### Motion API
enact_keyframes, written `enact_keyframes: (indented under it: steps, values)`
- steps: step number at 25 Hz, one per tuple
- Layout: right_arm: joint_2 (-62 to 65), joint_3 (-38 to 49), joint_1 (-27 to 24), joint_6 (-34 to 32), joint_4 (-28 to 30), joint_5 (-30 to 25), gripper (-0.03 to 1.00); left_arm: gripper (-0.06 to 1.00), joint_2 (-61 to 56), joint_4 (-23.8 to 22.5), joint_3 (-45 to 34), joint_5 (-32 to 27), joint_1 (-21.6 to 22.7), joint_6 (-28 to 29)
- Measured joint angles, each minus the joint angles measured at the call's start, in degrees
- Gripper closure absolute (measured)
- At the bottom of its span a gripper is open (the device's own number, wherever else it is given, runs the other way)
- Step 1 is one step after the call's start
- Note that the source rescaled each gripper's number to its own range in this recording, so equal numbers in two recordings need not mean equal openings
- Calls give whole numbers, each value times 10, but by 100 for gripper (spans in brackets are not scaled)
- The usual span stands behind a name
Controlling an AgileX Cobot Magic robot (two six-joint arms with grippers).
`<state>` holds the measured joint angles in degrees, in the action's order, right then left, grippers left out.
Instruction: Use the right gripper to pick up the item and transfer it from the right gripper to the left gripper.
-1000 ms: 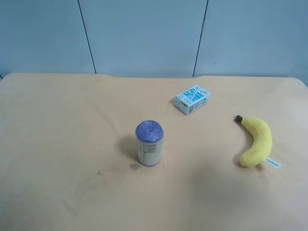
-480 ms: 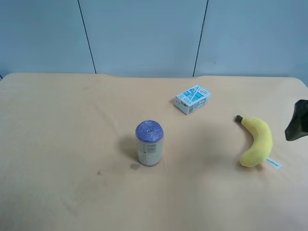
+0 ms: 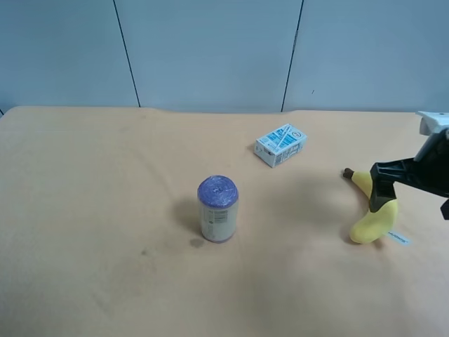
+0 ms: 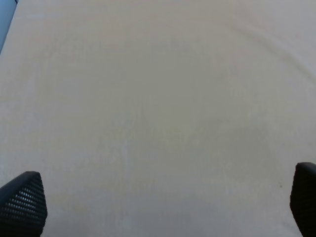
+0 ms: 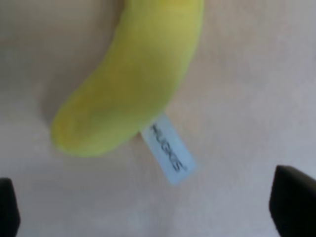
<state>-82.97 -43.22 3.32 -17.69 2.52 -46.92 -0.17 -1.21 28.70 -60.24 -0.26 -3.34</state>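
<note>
The left wrist view shows the left hand (image 4: 158, 205) open, its two dark fingertips wide apart at the lower corners over the tan counter (image 4: 148, 98). In the high view, a purple-lidded can (image 3: 218, 209) stands upright at centre, and a blue-and-white drink carton (image 3: 280, 145) lies up and to its right. Near the right edge the plush banana (image 3: 370, 223) lies on the counter, its white tag (image 5: 169, 148) sticking out. The right hand (image 5: 150, 207) hovers open over it, seemingly not touching.

Lab-style test setup: tan cloth-covered table (image 3: 84, 210), plain blue-grey partition panels (image 3: 210, 49) behind.
</note>
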Motion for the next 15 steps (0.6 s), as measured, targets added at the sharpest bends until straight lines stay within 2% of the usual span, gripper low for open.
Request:
enact_keyframes:
  steps: [10, 15]
  values:
    - [-104, 0, 0, -9, -18, 108, -3, -6, 0, 0, 0, 0, 0, 0]
    - [-151, 0, 0, -10, -34, 135, -3, -6, 0, 0, 0, 0, 0, 0]
